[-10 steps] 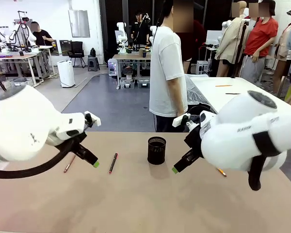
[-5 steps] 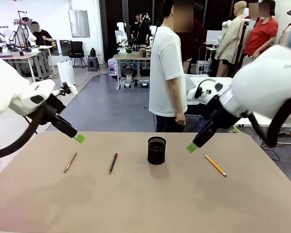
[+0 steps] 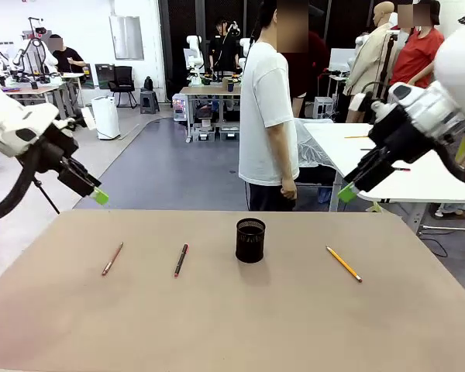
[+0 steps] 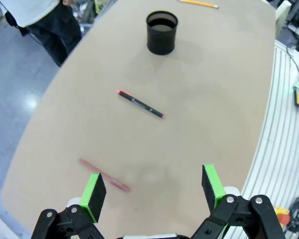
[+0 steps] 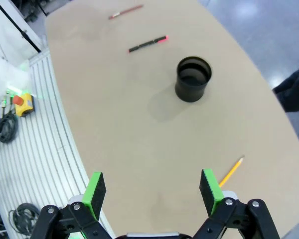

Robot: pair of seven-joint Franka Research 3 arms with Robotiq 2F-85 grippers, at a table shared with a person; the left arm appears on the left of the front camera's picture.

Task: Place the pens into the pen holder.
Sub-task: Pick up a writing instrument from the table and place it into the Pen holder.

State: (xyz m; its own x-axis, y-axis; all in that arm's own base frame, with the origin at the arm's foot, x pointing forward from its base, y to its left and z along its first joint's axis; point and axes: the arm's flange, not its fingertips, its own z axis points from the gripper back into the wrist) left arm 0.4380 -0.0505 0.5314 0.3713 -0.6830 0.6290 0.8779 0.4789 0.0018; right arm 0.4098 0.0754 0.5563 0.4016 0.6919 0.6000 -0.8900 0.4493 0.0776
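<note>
Table (image 3: 217, 325) bears pens (image 3: 181, 260) and pen holder (image 3: 250, 240), well apart from open jaws.

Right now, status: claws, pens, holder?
Left claw open, right claw open, both up off the table. Brown pen, black pen, yellow pencil lie flat, none in holder. Nothing blocks holder.

Three pens (image 3: 181, 260) lie flat beside the upright pen holder (image 3: 250, 240).

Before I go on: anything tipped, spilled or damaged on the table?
Nothing stands out. The pen holder stands upright mid-table. The copper-brown pen, the black pen and the yellow pencil lie flat, apart from each other. The left pincer and right pincer are open and empty.
</note>
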